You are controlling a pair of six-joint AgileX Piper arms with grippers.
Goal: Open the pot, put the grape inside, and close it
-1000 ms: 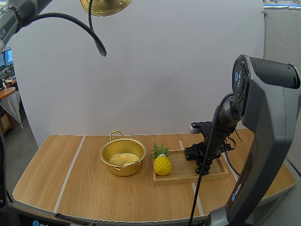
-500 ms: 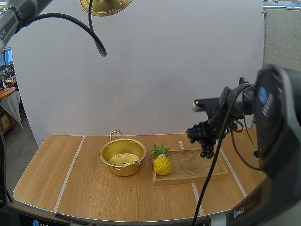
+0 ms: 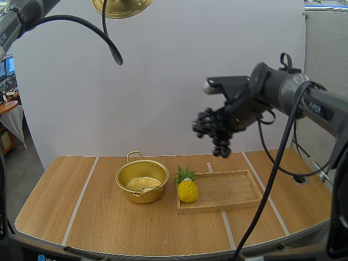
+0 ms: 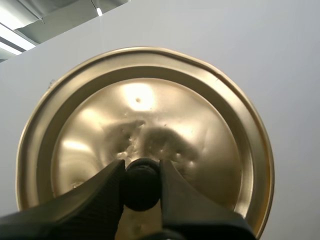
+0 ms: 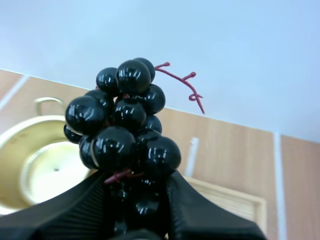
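One gold pot (image 3: 142, 182), one tray (image 3: 228, 191), one pineapple (image 3: 187, 189); left end effector (image 4: 141, 171) clamps the one lid (image 4: 150, 115) by its knob, right end effector (image 5: 137, 181) pinches one glossy black, red-stemmed grape bunch (image 5: 125, 125).

Fingers (image 4: 95, 197) around knob (image 4: 141, 184) of lid (image 4: 210, 130)

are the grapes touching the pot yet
Apart. In the high view the right gripper holds the grapes in the air, with a clear gap down to the open pot on the table.
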